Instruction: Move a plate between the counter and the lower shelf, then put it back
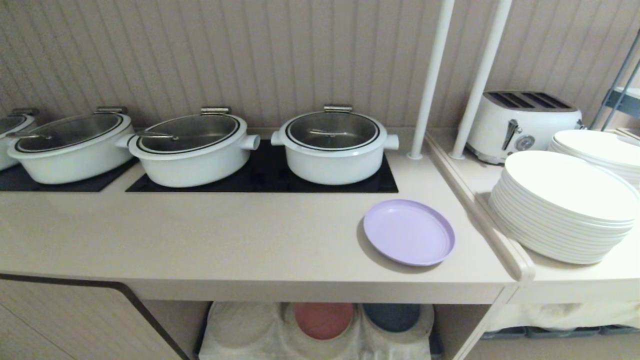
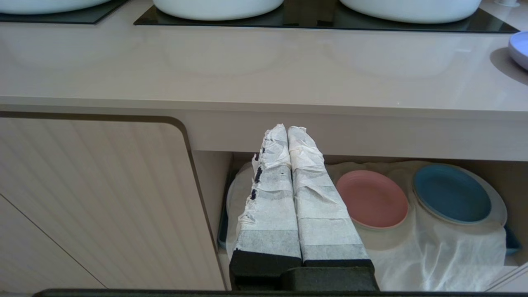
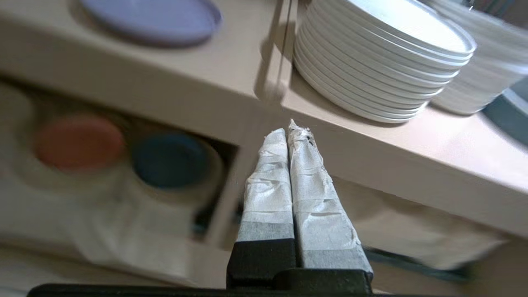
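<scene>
room: ribbed beige wall behind, two white poles rising from the back of the surface, a toaster and stacks of white plates on the side ledge to the right
surface: long beige top with black cooktop panels carrying lidded white pots; its front strip is bare except for the plate
lower shelf: open compartment under the surface, lined with wrinkled white cloth; a pink plate and a blue plate lie on two of its humps, the third hump, to the left, looks free
plate: lilac, flat on the surface near its right end, untouched
step: judged as the start, or the end with the plate back; neither arm is at the plate
left pincer: fingers together, empty, low before the shelf opening
right pincer: fingers together, empty, below the surface edge, right of the shelf
next move: if starting, likely a pincer must rise to the surface, spread its fingers and take the plate by its rim
</scene>
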{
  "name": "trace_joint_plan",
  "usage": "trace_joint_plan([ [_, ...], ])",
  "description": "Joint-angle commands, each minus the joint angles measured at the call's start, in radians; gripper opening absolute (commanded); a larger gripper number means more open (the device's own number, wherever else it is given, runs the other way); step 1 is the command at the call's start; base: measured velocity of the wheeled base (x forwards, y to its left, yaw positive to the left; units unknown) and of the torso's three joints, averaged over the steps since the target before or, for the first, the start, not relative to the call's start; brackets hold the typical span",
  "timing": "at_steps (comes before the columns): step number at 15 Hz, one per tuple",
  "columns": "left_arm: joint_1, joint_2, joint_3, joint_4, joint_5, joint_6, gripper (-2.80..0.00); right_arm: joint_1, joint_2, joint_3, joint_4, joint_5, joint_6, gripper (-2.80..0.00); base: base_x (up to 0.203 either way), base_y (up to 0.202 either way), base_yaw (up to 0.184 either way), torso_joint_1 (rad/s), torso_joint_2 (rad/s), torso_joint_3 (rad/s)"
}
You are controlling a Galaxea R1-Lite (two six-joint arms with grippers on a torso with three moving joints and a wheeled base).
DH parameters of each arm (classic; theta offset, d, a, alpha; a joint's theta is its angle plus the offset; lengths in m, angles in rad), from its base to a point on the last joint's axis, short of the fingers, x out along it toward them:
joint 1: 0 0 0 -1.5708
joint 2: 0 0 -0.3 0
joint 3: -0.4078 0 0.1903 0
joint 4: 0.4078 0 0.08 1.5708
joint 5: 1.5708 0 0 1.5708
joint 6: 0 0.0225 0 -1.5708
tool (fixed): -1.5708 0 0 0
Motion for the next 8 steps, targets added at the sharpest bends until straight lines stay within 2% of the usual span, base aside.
trace_joint_plan([
  [1, 0.0, 0.001, 0.0, 0.0, 0.001, -0.001, -2.8, 0.0, 0.003, -0.009, 0.025, -0.007, 0.004, -2.8, 0.0, 0.0, 0.0, 0.0, 0.0, 0.0],
  [2, 0.0, 0.001, 0.0, 0.0, 0.001, -0.001, -2.8, 0.0, 0.003, -0.002, 0.022, -0.011, 0.112, -2.8, 0.0, 0.0, 0.0, 0.0, 0.0, 0.0],
  [4, 0.0, 0.001, 0.0, -0.001, 0.001, -0.001, -2.8, 0.0, 0.003, 0.024, -0.026, -0.013, 0.189, -2.8, 0.0, 0.0, 0.0, 0.0, 0.0, 0.0],
  [8, 0.0, 0.001, 0.0, 0.0, 0.001, -0.001, -2.8, 0.0, 0.003, 0.027, -0.033, -0.014, 0.166, -2.8, 0.0, 0.0, 0.0, 0.0, 0.0, 0.0],
])
